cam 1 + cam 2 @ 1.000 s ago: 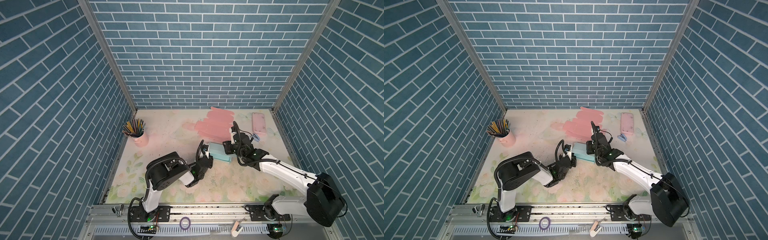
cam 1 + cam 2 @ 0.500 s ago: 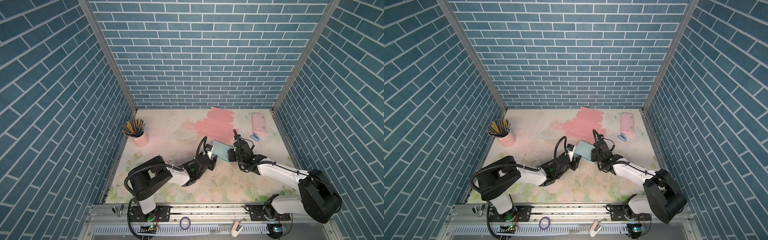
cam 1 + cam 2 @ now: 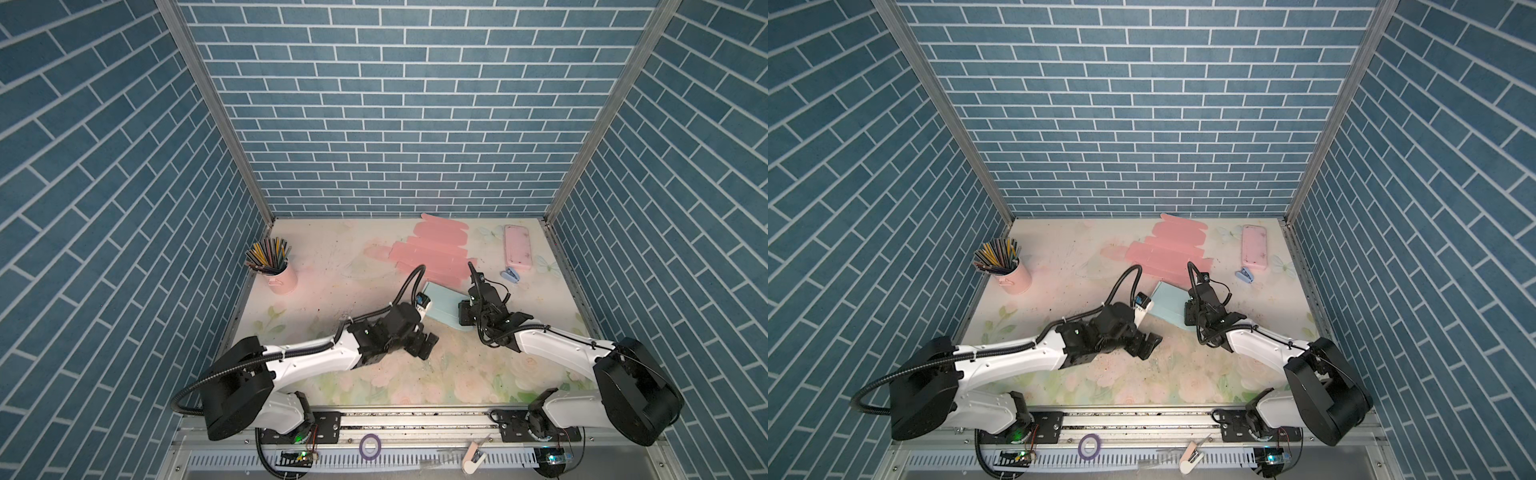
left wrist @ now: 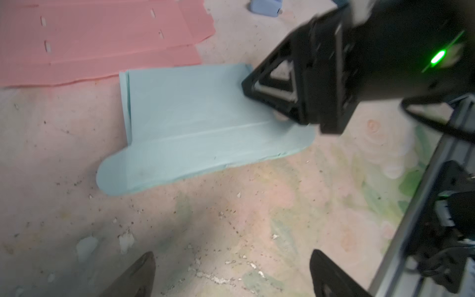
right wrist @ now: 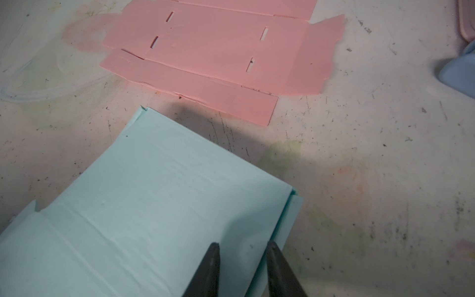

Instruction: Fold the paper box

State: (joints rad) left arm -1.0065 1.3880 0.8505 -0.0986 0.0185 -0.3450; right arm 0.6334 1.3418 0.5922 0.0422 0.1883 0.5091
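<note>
The paper box (image 3: 441, 305) (image 3: 1168, 302) is light blue and lies partly folded in the middle of the table, with a rounded flap (image 4: 115, 174) spread flat. My left gripper (image 3: 428, 348) (image 3: 1148, 347) (image 4: 231, 253) is open wide over bare table, a short way in front of the box and touching nothing. My right gripper (image 3: 464, 318) (image 3: 1190, 316) (image 5: 243, 244) rests its tips on the box's right end, jaws a narrow gap apart. The box's top panel (image 5: 154, 205) shows between them. In the left wrist view the right gripper (image 4: 282, 95) presses on the box's corner.
A flat pink cardboard sheet (image 3: 432, 253) lies just behind the box. A pink cup of pencils (image 3: 276, 270) stands at the left. A pink case (image 3: 518, 247) and a small blue clip (image 3: 510, 274) lie at the back right. Brick-pattern walls enclose three sides.
My left gripper has let go of the box's left end, opened wide and drawn back toward the front. The right gripper's jaws have narrowed and stay on the box's right end.
</note>
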